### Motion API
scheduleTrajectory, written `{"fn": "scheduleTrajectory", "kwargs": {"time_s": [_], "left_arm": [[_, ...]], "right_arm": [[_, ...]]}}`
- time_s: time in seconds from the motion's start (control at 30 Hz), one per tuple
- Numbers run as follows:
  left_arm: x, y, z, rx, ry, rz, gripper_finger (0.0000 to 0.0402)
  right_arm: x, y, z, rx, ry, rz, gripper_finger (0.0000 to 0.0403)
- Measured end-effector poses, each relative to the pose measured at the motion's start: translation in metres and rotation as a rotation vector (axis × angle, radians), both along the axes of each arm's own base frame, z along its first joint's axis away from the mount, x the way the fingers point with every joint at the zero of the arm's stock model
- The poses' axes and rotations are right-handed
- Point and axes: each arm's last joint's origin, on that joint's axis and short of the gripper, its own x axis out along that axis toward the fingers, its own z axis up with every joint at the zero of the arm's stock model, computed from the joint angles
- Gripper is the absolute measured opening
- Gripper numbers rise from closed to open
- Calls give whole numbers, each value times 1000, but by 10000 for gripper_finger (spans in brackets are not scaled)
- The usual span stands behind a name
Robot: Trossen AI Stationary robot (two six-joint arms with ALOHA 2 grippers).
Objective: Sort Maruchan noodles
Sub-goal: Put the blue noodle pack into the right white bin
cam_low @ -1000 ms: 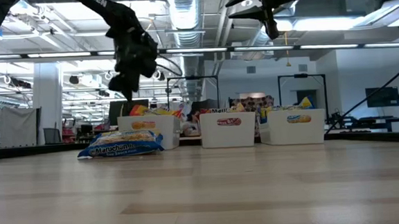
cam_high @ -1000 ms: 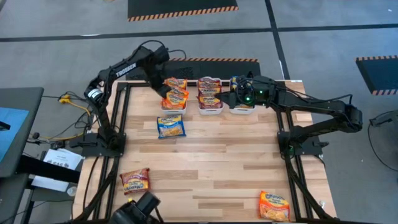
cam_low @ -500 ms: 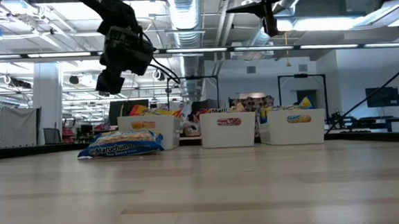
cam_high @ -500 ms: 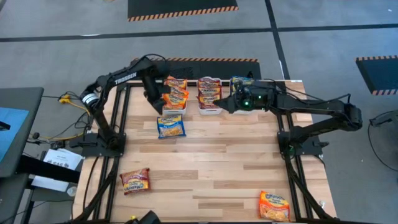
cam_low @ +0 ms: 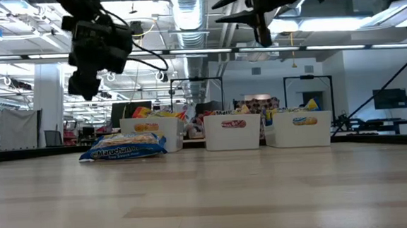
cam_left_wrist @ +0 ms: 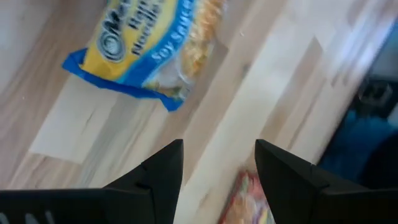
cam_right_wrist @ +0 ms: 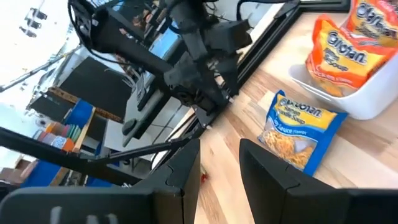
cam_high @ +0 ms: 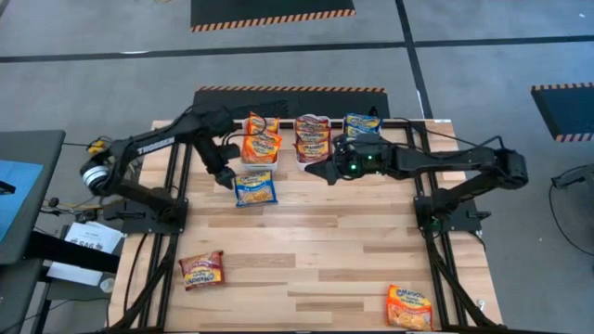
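High view shows your left gripper (cam_high: 225, 178) spread and empty just beside the blue packet (cam_high: 254, 188) lying flat before the bins (cam_high: 259, 159); right gripper (cam_high: 316, 171) parted, empty; judge it light, crinkly, slippery—pinch across an edge seam.

Two matte-black jointed arms — white lettering on the left arm (cam_high: 153, 144), green lights glowing at the right arm's wrist (cam_high: 357, 158).

In the left wrist view the blue packet (cam_left_wrist: 152, 46) is cut off and blurred; a red packet (cam_left_wrist: 249, 199) shows only partly behind the left hand (cam_left_wrist: 217, 165).
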Motion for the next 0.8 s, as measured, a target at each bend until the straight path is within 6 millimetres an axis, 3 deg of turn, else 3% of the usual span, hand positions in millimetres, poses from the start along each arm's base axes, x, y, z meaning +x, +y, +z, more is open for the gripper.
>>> {"fn": "scheduleTrajectory", "kwargs": {"time_s": [0.33, 0.5, 0.8], "left_arm": [[-8, -6, -40, -54, -12, 344, 184], [-12, -10, -52, -60, 19, 359, 184], [-15, -1, -59, 150, 21, 303, 184]], "right_arm": [[9, 0, -7, -60, -10, 86, 137], [9, 2, -7, -86, -15, 146, 137], [9, 2, -7, -81, -13, 175, 137]]}}
